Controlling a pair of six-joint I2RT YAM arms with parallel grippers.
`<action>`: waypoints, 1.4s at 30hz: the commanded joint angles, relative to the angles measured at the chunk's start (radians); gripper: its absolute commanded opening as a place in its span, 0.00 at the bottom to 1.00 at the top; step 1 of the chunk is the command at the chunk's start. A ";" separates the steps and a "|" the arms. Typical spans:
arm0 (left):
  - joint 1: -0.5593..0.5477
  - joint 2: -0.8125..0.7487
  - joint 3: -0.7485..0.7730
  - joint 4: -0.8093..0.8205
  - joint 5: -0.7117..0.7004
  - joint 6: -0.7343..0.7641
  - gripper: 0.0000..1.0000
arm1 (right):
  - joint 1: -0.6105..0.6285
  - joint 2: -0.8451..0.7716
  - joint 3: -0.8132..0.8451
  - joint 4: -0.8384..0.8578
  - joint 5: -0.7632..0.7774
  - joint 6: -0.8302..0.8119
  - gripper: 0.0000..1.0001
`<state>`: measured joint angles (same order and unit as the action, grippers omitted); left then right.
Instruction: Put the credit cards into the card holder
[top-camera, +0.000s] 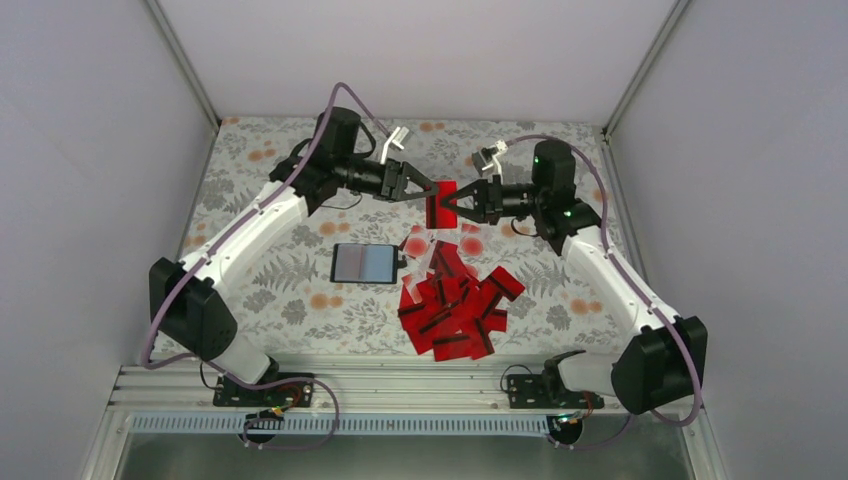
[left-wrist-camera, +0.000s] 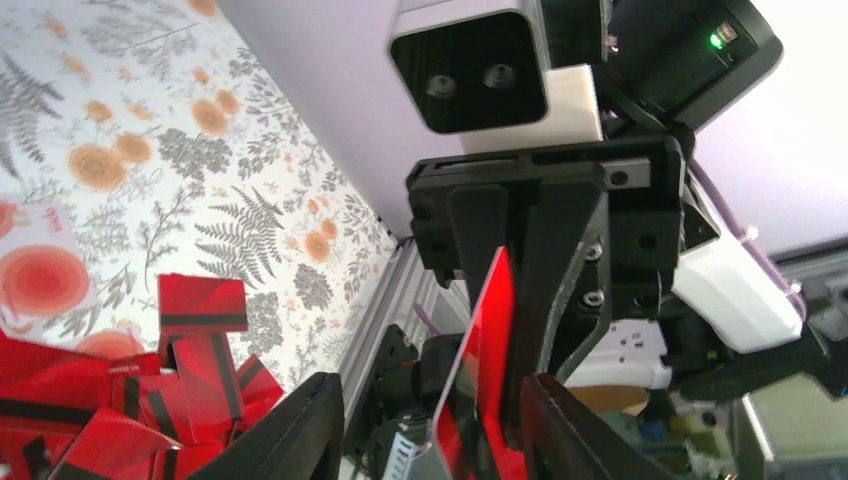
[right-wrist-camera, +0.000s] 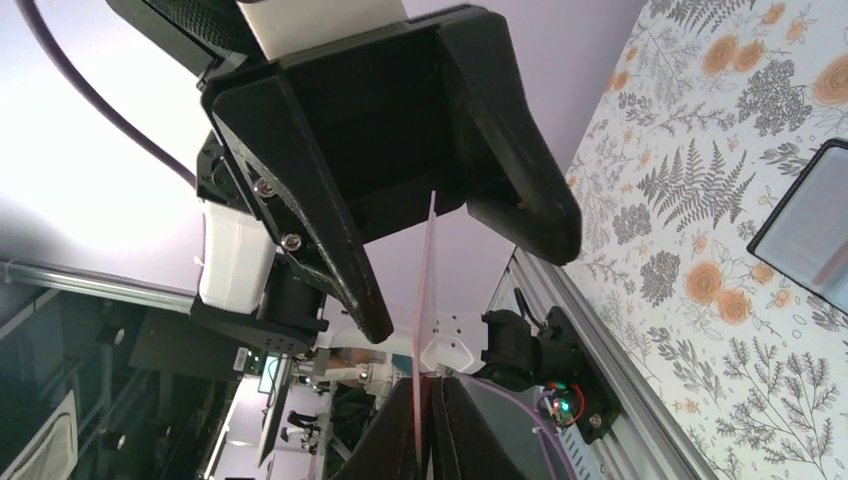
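My right gripper (top-camera: 458, 198) is shut on one red credit card (top-camera: 441, 205) and holds it upright in the air above the cloth. In the right wrist view the card (right-wrist-camera: 428, 290) shows edge-on, pinched between my shut fingertips. My left gripper (top-camera: 420, 190) is open and faces the right one, with its jaws on either side of the same card (left-wrist-camera: 485, 350), apart from it. The card holder (top-camera: 364, 262) lies open on the cloth, grey-blue panels up, in front of the left gripper; it also shows in the right wrist view (right-wrist-camera: 812, 228). A pile of red cards (top-camera: 455, 305) lies to its right.
A flower-print cloth (top-camera: 280, 290) covers the table. A metal rail (top-camera: 420, 385) runs along the near edge by the arm bases. Grey walls close in the back and both sides.
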<state>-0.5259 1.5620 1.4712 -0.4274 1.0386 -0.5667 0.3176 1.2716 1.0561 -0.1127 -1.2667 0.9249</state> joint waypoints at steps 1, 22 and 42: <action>0.024 -0.062 -0.031 0.085 -0.051 -0.095 0.53 | 0.005 0.013 0.056 0.052 0.006 0.078 0.04; 0.050 -0.179 -0.229 0.451 -0.031 -0.396 0.47 | 0.030 0.081 0.171 0.128 0.039 0.186 0.04; 0.054 -0.175 -0.218 0.406 -0.056 -0.375 0.02 | 0.046 0.145 0.265 -0.111 0.035 -0.001 0.22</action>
<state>-0.4778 1.3933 1.2449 0.0257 1.0027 -0.9836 0.3534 1.3735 1.2274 -0.0418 -1.2243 1.0660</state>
